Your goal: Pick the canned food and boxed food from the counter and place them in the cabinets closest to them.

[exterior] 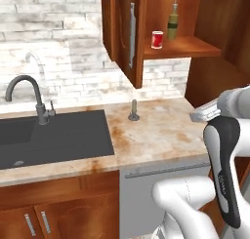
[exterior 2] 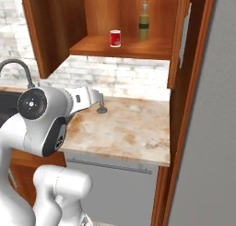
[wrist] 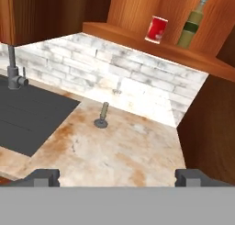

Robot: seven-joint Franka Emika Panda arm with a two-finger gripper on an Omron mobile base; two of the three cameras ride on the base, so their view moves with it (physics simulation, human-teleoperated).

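Gripper [wrist: 117,177] spread wide with nothing between its two dark fingertips [wrist: 45,177], poised above the front edge of the counter [exterior: 161,135] and looking across it toward the back wall; white arm [exterior: 222,160] bent at the counter's right end in the left base view, with its round dark-faced joint [exterior 2: 33,103] near the left front corner of the worktop in the right base view; canned food [exterior: 157,39] upright on the wooden shelf [exterior: 195,48] inside the open cabinets [exterior: 122,33], near the middle of the shelf's front edge, red with a pale label patch; tall olive-green bottle [exterior: 172,22] upright on the same shelf, just to the right of the can and a little nearer the back, apart from it; cabinet door [exterior: 133,38] swung open at the left side with its silver bar handle [exterior: 132,35] vertical; second door [exterior 2: 184,36] open at the right side in the right base view; small grey dispenser post [exterior: 133,111] standing near the back edge of the beige blotched worktop; dark sink basin [exterior: 49,135] set into the counter's left part, with a curved dark faucet [exterior: 29,96] at its back edge; pale brick backsplash [exterior: 49,48] behind; brown wooden cupboard doors [exterior: 58,209] below the front edge.
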